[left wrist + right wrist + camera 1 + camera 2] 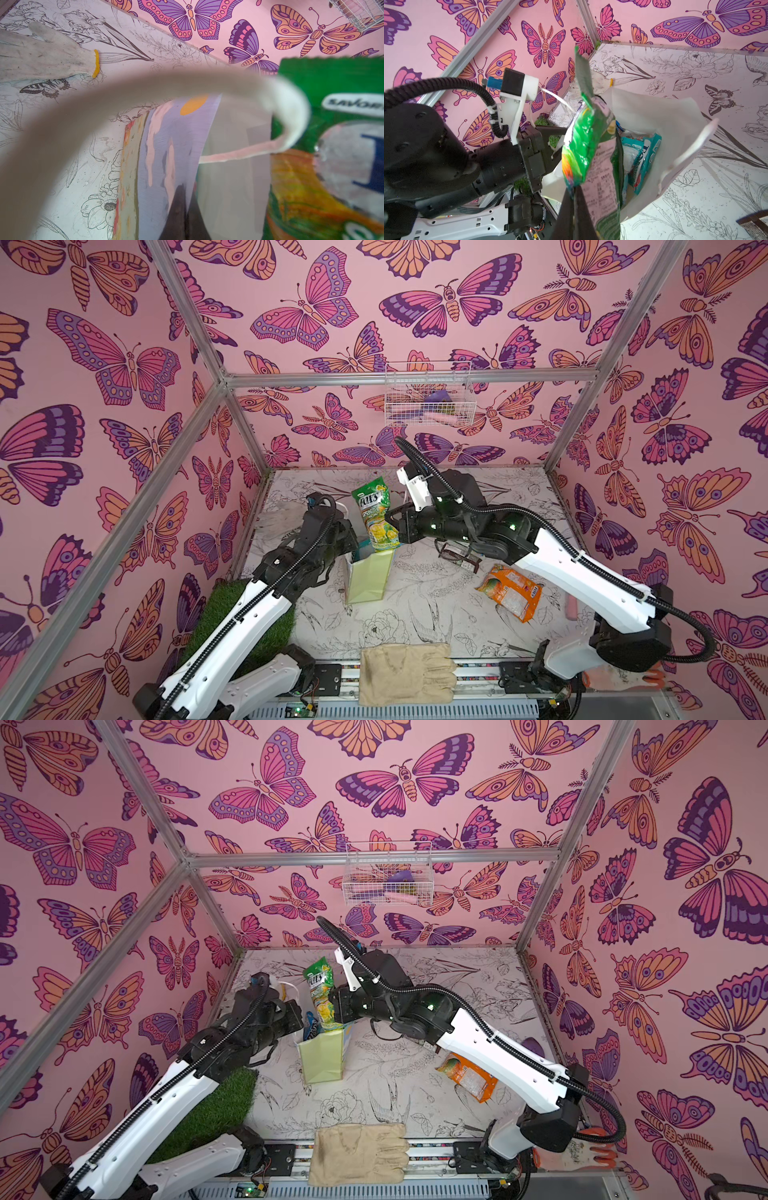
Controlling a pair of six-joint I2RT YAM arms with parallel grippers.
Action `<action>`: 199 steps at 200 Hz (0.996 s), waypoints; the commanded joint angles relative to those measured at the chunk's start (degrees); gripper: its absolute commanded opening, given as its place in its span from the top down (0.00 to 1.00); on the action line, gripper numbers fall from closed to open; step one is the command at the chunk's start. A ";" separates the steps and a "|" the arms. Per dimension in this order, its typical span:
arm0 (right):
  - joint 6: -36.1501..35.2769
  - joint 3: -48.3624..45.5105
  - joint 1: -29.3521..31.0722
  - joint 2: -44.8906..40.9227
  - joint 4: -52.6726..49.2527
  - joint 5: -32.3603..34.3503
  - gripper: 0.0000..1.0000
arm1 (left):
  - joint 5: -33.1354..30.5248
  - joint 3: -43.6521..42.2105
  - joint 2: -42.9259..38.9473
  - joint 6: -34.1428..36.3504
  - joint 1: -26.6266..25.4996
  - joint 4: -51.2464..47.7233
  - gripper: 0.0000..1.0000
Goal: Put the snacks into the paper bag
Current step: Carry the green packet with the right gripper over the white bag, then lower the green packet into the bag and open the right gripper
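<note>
Currently right gripper (574,197) reaches across middle, jaws pinched tight on edge of green Fox's packet (374,518). Packet upright, lower end at open mouth of paper bag (370,583). Bag stands upright, left of table (436,614) centre. Left gripper (184,193) at bag's left side, jaws clamped together on bag wall near rim. Teal packets (643,158) inside bag. Orange packet (509,591) flat on table at right, beside right arm, well apart from bag. Beige glove (405,672) at near edge.
</note>
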 commanded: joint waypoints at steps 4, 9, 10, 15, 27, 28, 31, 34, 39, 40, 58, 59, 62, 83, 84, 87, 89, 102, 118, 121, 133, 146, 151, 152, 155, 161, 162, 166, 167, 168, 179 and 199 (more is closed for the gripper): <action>-2.16 2.65 0.72 0.54 -2.25 0.32 1.00 | -0.62 1.30 -0.18 -0.62 -0.43 2.29 1.00; -2.18 2.65 0.72 0.60 -2.75 0.55 1.00 | -0.68 1.27 -0.14 -0.61 -0.43 2.29 1.00; -2.15 2.65 0.72 0.65 -2.87 0.57 1.00 | -0.64 1.27 -0.12 -0.61 -0.43 2.28 1.00; -2.21 2.78 0.72 0.78 -3.36 0.67 1.00 | -0.69 1.29 -0.13 -0.65 -0.49 2.34 1.00; -2.32 2.96 0.72 1.23 -4.28 0.56 1.00 | -0.78 1.27 -0.19 -0.61 -0.48 2.27 1.00; -2.31 2.98 0.72 1.23 -4.29 0.54 1.00 | -0.78 1.27 -0.19 -0.61 -0.51 2.27 1.00; -2.31 3.07 0.72 1.40 -4.45 0.44 1.00 | -0.86 1.27 -0.19 -0.61 -0.52 2.29 1.00; -2.36 3.16 0.72 1.46 -4.70 0.35 1.00 | -0.87 1.26 -0.19 -0.68 -0.53 2.31 1.00; -2.47 3.38 0.72 1.61 -5.03 0.34 1.00 | -0.87 1.27 -0.19 -0.61 -0.53 2.28 1.00; -2.43 3.41 0.72 1.68 -5.11 0.33 1.00 | -0.87 1.23 -0.19 -0.61 -0.53 2.27 1.00; -2.61 4.09 0.80 2.39 -6.01 0.59 1.00 | -0.87 1.27 0.07 -0.61 -0.62 2.33 1.00; -2.59 4.16 0.80 2.38 -6.04 0.59 1.00 | -0.87 1.27 0.07 -0.61 -0.62 2.30 1.00; -2.57 4.23 0.80 2.45 -6.17 0.67 1.00 | -0.87 1.28 0.07 -0.61 -0.62 2.33 1.00; -2.75 5.06 0.80 2.64 -6.75 1.19 1.00 | -0.96 1.27 0.13 -0.62 -0.57 2.28 1.00; -2.74 5.09 0.80 2.63 -6.81 1.20 1.00 | -0.96 1.27 0.15 -0.62 -0.59 2.32 1.00; -2.81 5.24 0.80 2.63 -6.90 1.26 1.00 | -0.96 1.27 0.08 -0.61 -0.61 2.27 1.00; -2.71 5.32 0.80 2.69 -6.94 1.27 1.00 | -0.96 1.27 0.07 -0.61 -0.61 2.31 1.00; -2.66 5.84 0.80 4.51 -7.12 1.13 1.00 | -0.96 1.18 0.12 -0.65 -0.70 2.27 1.00; -2.61 6.41 0.89 4.87 -7.35 1.21 1.00 | -1.13 1.09 -0.10 -0.60 -0.70 2.28 1.00; -2.57 6.50 0.87 4.90 -7.42 1.29 1.00 | -1.20 1.09 -0.10 -0.57 -0.68 2.32 1.00; -2.58 6.93 0.89 5.24 -7.73 1.56 1.00 | -1.14 1.09 -0.10 -0.52 -0.69 2.29 1.00; -2.47 7.26 0.98 5.34 -8.07 2.11 1.00 | -1.14 1.09 -0.10 -0.52 -0.70 2.28 1.00; -2.41 7.37 0.98 5.35 -8.20 2.32 1.00 | -1.17 1.09 -0.07 -0.52 -0.66 2.27 1.00; -2.36 7.39 0.98 5.30 -8.19 2.38 1.00 | -1.15 1.09 -0.09 -0.52 -0.68 2.27 1.00; -2.31 7.40 0.98 5.30 -8.27 2.48 1.00 | -1.16 1.09 -0.10 -0.52 -0.68 2.27 1.00; -2.23 7.47 0.98 5.22 -8.31 2.69 1.00 | -1.16 1.08 -0.10 -0.53 -0.70 2.31 1.00; -2.22 7.48 0.98 5.20 -8.33 2.70 1.00 | -1.15 1.04 -0.10 -0.53 -0.66 2.33 1.00; -2.17 7.46 1.00 5.25 -8.35 2.73 1.00 | -1.19 1.02 -0.06 -0.52 -0.70 2.32 1.00; -2.19 7.52 0.99 5.25 -8.35 2.76 1.00 | -1.20 1.01 -0.04 -0.52 -0.70 2.29 1.00; -2.16 7.55 0.98 5.21 -8.36 2.78 1.00 | -1.21 1.01 -0.03 -0.52 -0.70 2.32 1.00; -2.14 7.58 1.00 5.09 -8.11 2.65 1.00 | -1.20 1.01 -0.15 -0.55 -0.70 2.35 1.00; -2.11 7.53 0.97 4.91 -7.66 2.11 0.90 | -1.22 0.91 -0.17 -0.53 -0.70 2.28 1.00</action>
